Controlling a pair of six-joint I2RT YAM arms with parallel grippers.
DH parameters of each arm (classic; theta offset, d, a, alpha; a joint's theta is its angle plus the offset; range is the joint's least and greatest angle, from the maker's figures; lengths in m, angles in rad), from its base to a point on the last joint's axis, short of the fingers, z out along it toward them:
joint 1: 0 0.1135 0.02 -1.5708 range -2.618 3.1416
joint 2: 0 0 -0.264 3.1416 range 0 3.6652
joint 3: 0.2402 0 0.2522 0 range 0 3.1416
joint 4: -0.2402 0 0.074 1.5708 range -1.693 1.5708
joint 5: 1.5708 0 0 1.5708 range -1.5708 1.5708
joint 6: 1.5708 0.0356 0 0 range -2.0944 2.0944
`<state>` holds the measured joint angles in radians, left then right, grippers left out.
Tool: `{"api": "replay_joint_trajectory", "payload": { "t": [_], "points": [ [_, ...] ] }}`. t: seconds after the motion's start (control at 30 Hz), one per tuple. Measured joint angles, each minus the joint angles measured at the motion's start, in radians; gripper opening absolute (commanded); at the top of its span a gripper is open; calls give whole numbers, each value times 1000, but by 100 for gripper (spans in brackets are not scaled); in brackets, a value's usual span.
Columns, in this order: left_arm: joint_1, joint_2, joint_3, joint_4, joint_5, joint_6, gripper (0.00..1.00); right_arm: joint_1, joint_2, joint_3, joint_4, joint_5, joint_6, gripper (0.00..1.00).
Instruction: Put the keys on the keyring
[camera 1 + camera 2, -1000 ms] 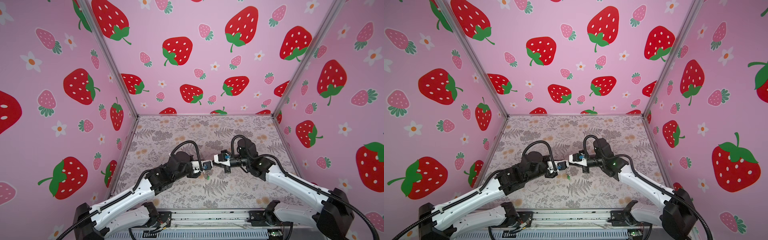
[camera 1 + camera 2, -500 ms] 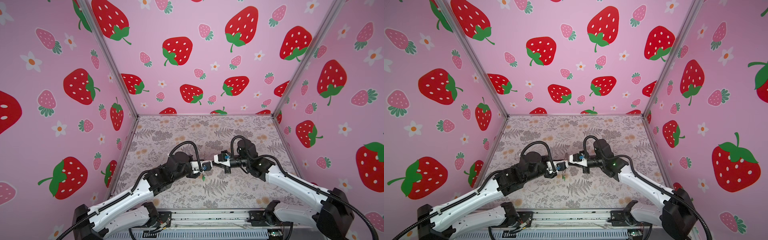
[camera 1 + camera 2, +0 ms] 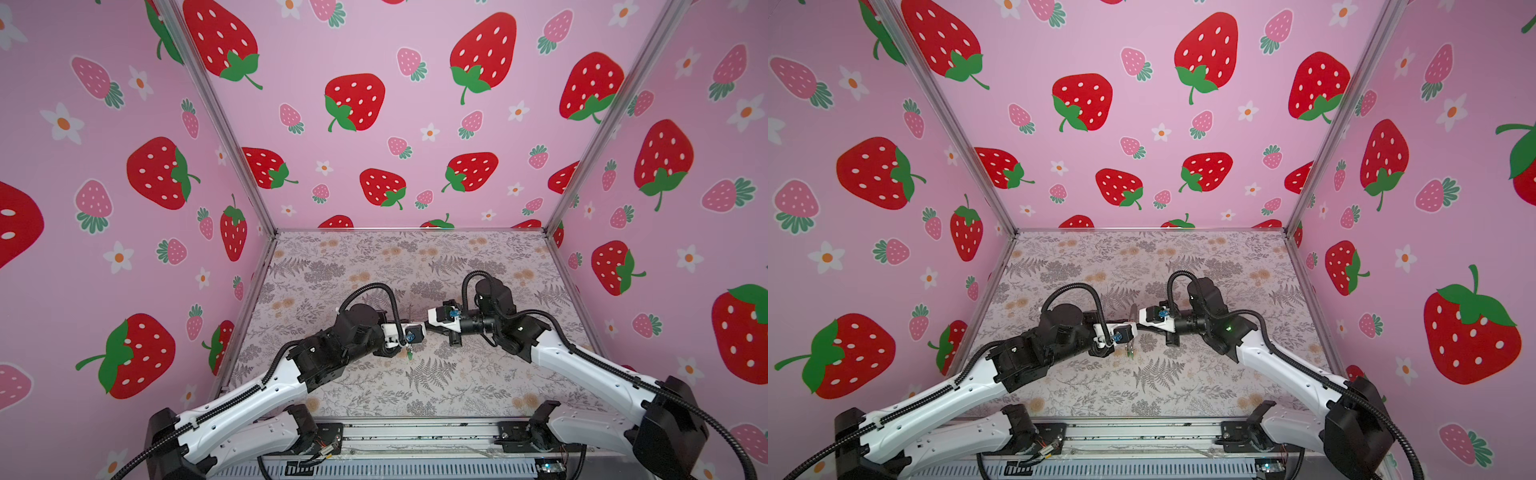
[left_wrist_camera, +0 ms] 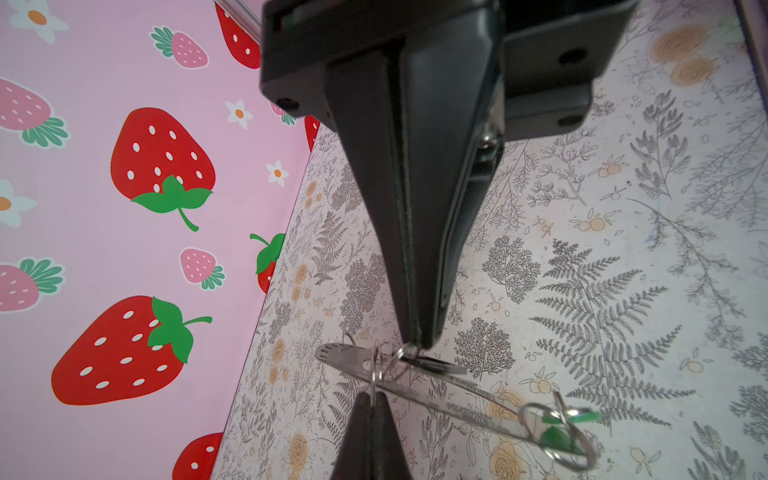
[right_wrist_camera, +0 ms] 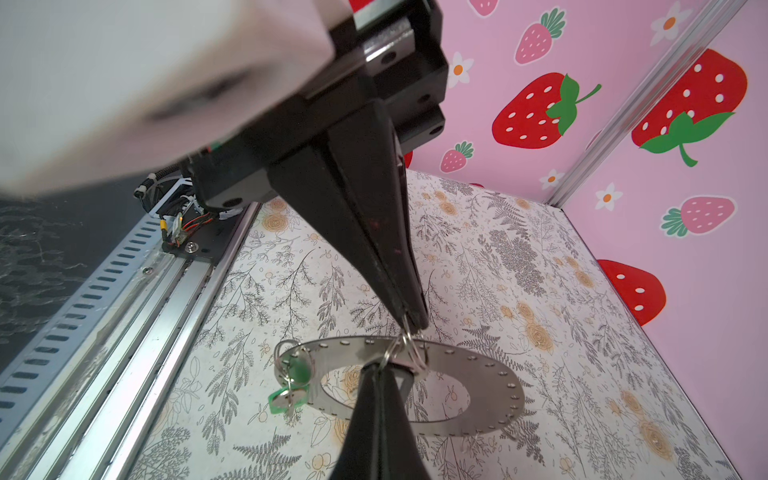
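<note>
The keyring (image 5: pixel 478 376), a flat grey metal ring with small edge holes, hangs in the air between both grippers; in the left wrist view the keyring (image 4: pixel 457 401) shows nearly edge-on. My left gripper (image 4: pixel 374 397) is shut on a thin wire loop at its rim. My right gripper (image 5: pixel 378 368) is shut on a neighbouring wire loop, and its tip almost touches the left one. The green key (image 5: pixel 291 390) dangles from a loop on the ring's rim, also visible as a green key (image 3: pixel 409 355) below the meeting grippers. A dark flat piece (image 4: pixel 436 366) lies by the loops; I cannot tell if it is the second key.
The floral table (image 3: pixel 415 386) lies below the raised ring. Pink strawberry walls (image 3: pixel 374 124) close the back and both sides. A metal rail (image 5: pixel 137 291) runs along the front edge. Both arms reach in from the front corners.
The left arm has stayed nearly in place with the ring and the dangling green key. Both grips are unchanged.
</note>
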<state>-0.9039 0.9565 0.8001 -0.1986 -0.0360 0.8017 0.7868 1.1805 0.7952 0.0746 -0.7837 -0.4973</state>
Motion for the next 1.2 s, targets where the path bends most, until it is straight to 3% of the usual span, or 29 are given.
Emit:
{"api": "replay_joint_trajectory", "payload": {
  "t": [0.7,1.13,1.2],
  "points": [
    [-23,1,1,-1,-43,36,0,-18,-27,-36,51,2,32,0],
    [-21,0,1,-8,-13,22,0,-29,-31,-68,65,2,51,0],
    [-14,0,1,-14,6,9,0,-29,-31,-69,66,2,52,7]
  ]
}}
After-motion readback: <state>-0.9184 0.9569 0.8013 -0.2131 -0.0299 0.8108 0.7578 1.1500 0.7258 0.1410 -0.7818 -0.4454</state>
